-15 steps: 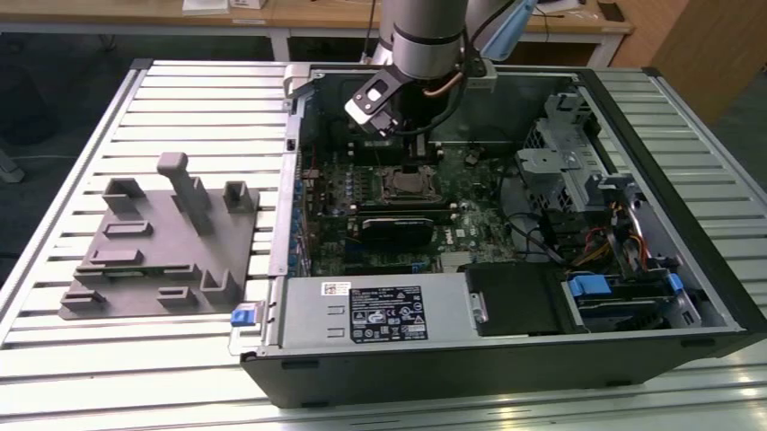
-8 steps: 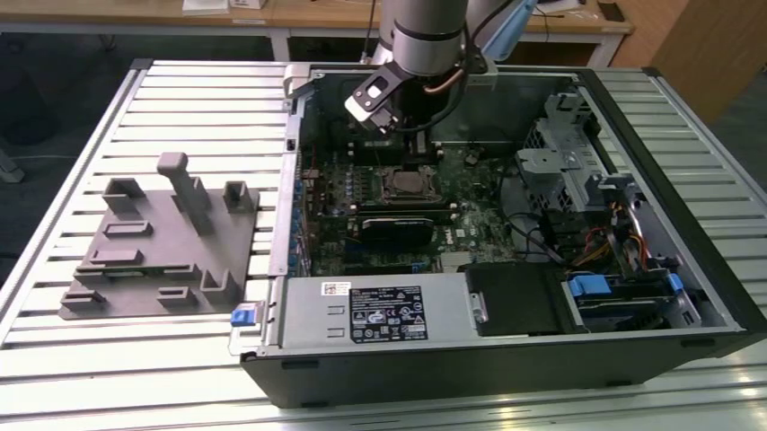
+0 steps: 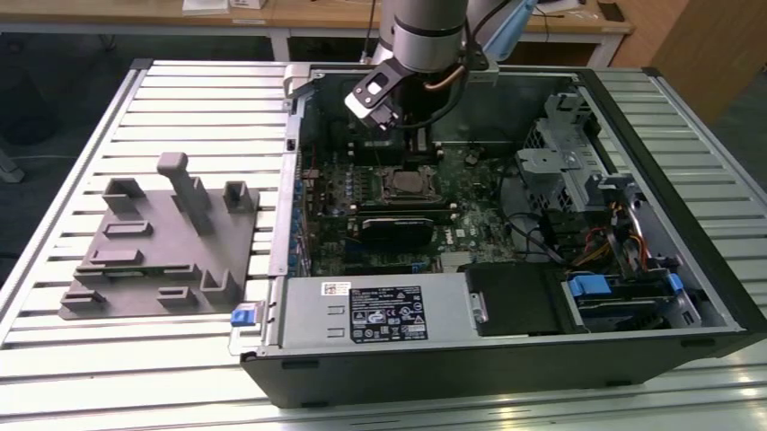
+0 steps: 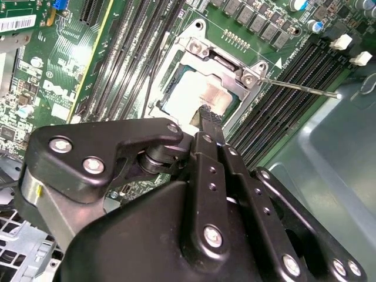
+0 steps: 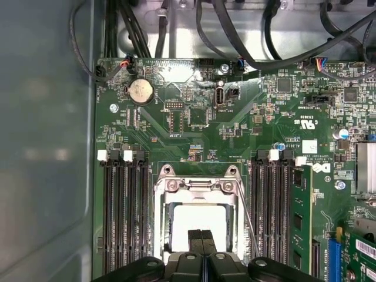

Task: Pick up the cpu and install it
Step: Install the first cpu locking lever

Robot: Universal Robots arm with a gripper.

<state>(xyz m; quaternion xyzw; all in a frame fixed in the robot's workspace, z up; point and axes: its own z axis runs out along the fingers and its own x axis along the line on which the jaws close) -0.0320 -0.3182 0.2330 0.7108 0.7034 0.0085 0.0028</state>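
"Directly beneath the claw (image 5: 201,235), what lies there?"

"The cpu (image 5: 197,218) — flat in the window of the socket frame (image 5: 200,185). The claw's tips sit at the edge of it nearest the claw's body; whether they touch it or hang just above, I cannot tell."

"And the claw itself?"

"Its two fingers (image 5: 195,244) are pressed together, and nothing is caught in them."

"So which step is this?"

"I judge the pick-up done and the installing in hand: the cpu is already in its seat, the frame lying around it. A thin lever (image 4: 299,87) runs out to one side of the claw, past the frame's corner, and looks unlatched, though I am unsure."

"What would any further move ask for?"

"Care, I think. With the tips so close over the cpu, travel should be straight and slow, light on the metal top, and clear of that lever and of the memory slots (image 5: 124,205) flanking the claw."

"How does the cpu look?"

"Square and flat, its silvery top washed almost white by glare. In the second wrist view a narrow greenish margin shows along one edge, and it seems level in the frame — not cocked."
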